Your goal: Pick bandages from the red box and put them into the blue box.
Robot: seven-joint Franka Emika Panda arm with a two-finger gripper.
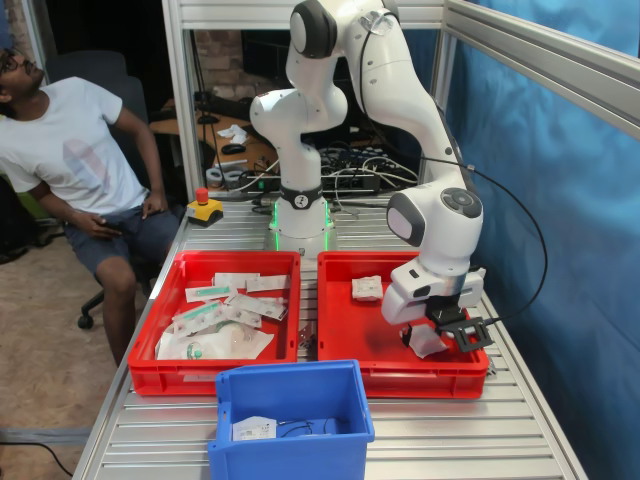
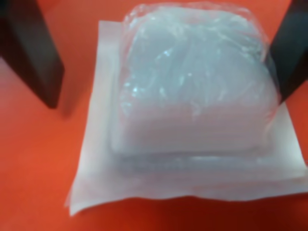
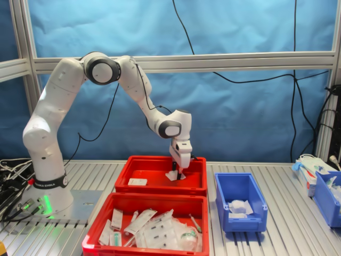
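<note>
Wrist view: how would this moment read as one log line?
end effector: open, straddling bandage pack | pack: resting on red box floor, not lifted | blue box: one pack inside

Robotics lab; aluminium frame (image 3: 176,61); blue backdrop (image 3: 240,117)
</note>
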